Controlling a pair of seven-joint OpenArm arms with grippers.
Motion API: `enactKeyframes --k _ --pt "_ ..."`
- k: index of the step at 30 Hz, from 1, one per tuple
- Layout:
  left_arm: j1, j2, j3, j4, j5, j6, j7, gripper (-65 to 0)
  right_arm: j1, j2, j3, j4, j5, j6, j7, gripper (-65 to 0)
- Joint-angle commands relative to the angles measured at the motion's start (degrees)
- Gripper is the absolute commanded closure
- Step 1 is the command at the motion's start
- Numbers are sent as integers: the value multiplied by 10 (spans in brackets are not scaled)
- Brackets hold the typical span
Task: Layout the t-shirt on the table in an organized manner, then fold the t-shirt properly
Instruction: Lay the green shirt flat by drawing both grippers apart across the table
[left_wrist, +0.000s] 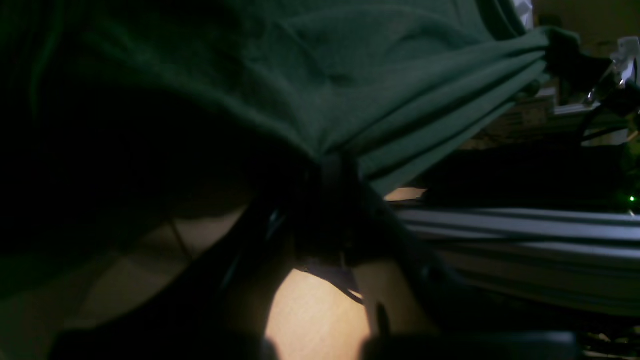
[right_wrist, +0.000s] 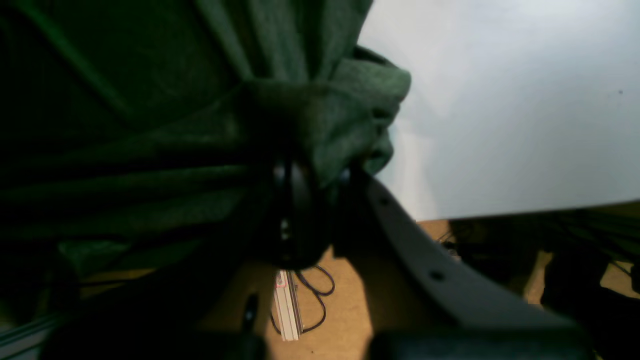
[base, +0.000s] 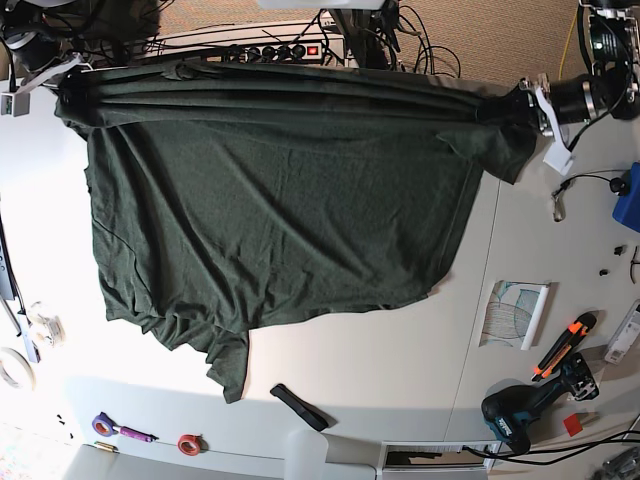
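Dark green t-shirt (base: 280, 200) spans most of the upper and middle part of the base view. Its top edge is pulled into a taut, pleated line between the two hands, and the body spreads down over the white table (base: 400, 370). The lower hem is rumpled toward the lower left of the frame, where a narrow flap of cloth points down. The right edge slants inward from the upper right.

At the upper right of the base view, the left hand (base: 522, 103) is closed on a bunched corner of the shirt. The left wrist view shows its dark fingers (left_wrist: 340, 165) pinched onto folds that fan away to the upper right of the t-shirt (left_wrist: 400, 100).

At the upper left of the base view, the right hand (base: 70, 92) holds the other corner. The right wrist view shows it (right_wrist: 315, 175) clamped around a thick wad of the t-shirt (right_wrist: 150, 125).

A power strip (base: 290, 50) lies just above the stretched edge. A cordless drill (base: 520, 415) sits at the lower right, and a red tape roll (base: 188, 443) at the lower left.
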Motion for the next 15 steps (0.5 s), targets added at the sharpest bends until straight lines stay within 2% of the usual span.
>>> enactKeyframes --k 1,10,15 --pt "-1 -13 -5 8 -11 -1 -7 0 -3 11 5 9 -8 -5 23 0" --pt "-2 -12 -5 8 -11 -1 -9 0 0 11 -22 9 -82 -28 57 0" --pt "-2 -10 -5 8 -11 -1 -9 0 0 11 -45 9 -83 -28 53 0"
